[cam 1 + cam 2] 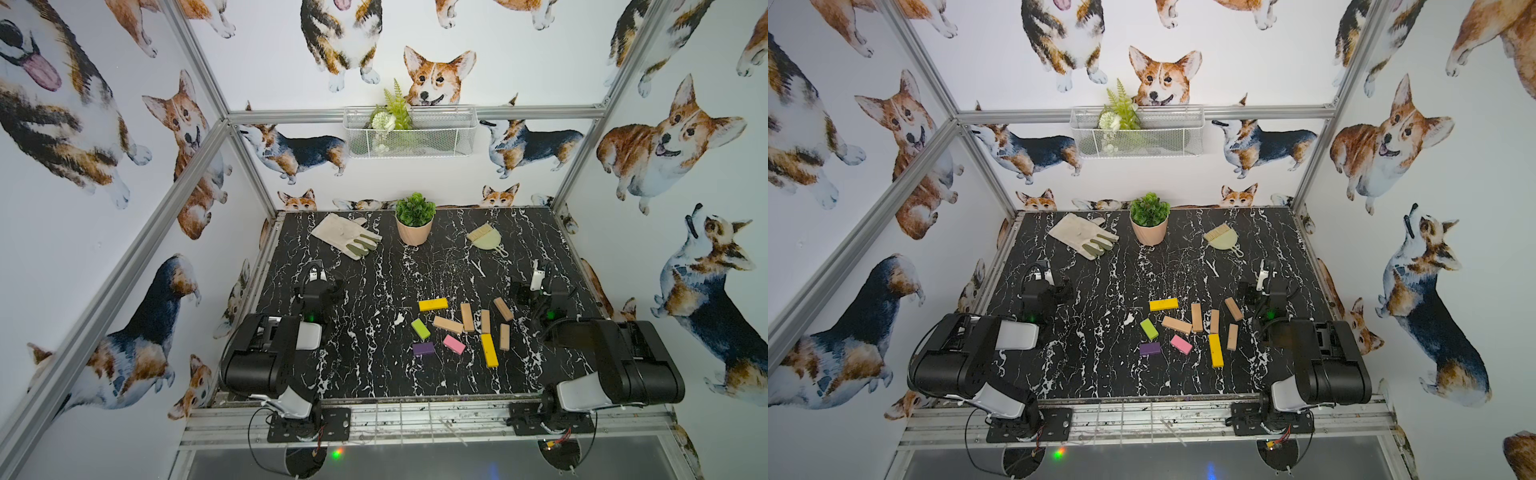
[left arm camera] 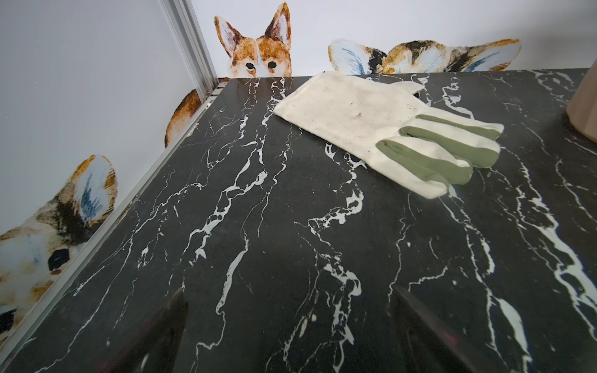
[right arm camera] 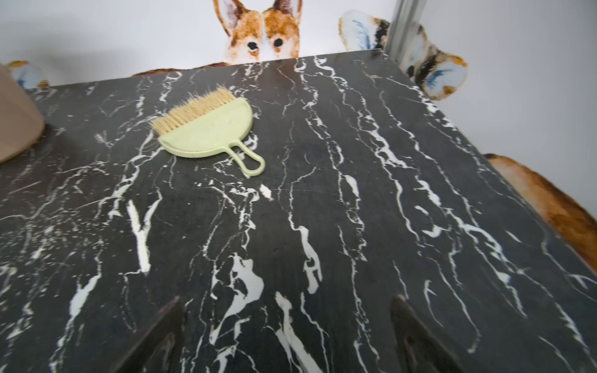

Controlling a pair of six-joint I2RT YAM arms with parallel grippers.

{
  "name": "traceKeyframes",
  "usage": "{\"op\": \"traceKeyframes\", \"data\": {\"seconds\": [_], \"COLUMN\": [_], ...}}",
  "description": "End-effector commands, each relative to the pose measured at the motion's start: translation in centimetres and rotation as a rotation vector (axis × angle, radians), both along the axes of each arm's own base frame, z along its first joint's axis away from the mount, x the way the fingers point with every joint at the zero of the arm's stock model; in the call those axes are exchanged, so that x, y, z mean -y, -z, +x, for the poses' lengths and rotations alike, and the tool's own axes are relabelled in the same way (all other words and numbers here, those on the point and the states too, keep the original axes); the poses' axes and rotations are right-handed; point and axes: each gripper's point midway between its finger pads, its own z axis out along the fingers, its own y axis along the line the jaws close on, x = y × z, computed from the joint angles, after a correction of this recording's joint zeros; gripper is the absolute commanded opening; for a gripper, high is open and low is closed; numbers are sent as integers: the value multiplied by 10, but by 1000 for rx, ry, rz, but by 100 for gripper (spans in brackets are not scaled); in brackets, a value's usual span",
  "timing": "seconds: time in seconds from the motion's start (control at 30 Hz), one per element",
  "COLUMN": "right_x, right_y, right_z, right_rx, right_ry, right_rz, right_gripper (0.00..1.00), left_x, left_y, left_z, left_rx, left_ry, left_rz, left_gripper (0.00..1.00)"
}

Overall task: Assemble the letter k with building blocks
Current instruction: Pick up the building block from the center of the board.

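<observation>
The building blocks lie loose on the black marble table (image 1: 365, 374), right of centre in both top views. Among them are a yellow bar (image 1: 433, 304), a green one (image 1: 420, 328), a purple one (image 1: 423, 348), a pink one (image 1: 454, 344), a longer yellow bar (image 1: 489, 350) and several tan wood bars (image 1: 467, 317) (image 1: 1232, 336). My left gripper (image 2: 289, 297) stands open over bare table at the left, far from the blocks. My right gripper (image 3: 287, 301) is open too, just right of the blocks, with nothing between its fingers. No block shows in either wrist view.
A cream and green glove (image 1: 347, 235) (image 2: 387, 129) lies at the back left. A potted plant (image 1: 414, 224) stands at the back centre. A pale green brush with tan bristles lies at the back right. A wire basket (image 1: 409, 131) hangs on the back wall.
</observation>
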Motion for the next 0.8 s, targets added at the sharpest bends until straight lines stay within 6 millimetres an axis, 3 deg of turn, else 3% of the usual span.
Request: {"op": "traceKeyframes", "data": {"seconds": [0.0,0.37,0.4,0.47,0.53,0.67,0.73,0.77], "right_x": [22,11,7,-28,-33,-28,2,3], "right_y": [-20,-17,-18,-16,-17,-16,-14,-15], "right_z": [2,5,6,7,4,5,10,9], "right_rx": [90,74,75,64,66,69,49,58], "right_ry": [151,80,48,-178,-234,-206,-9,-9], "right_rz": [-33,-33,-30,-6,20,18,26,19], "right_gripper": [100,99,99,99,97,100,100,100], "left_x": [1,1,1,1,1,11,39,39], "left_y": [-12,-12,-11,-11,-12,-11,-9,-10], "left_z": [5,5,5,5,5,6,5,4], "left_rx": [47,46,46,45,46,43,37,45], "left_ry": [7,7,8,7,8,75,255,255], "left_rz": [4,4,4,4,4,-1,-5,-5], "left_gripper": [100,100,100,100,100,100,100,100]}}
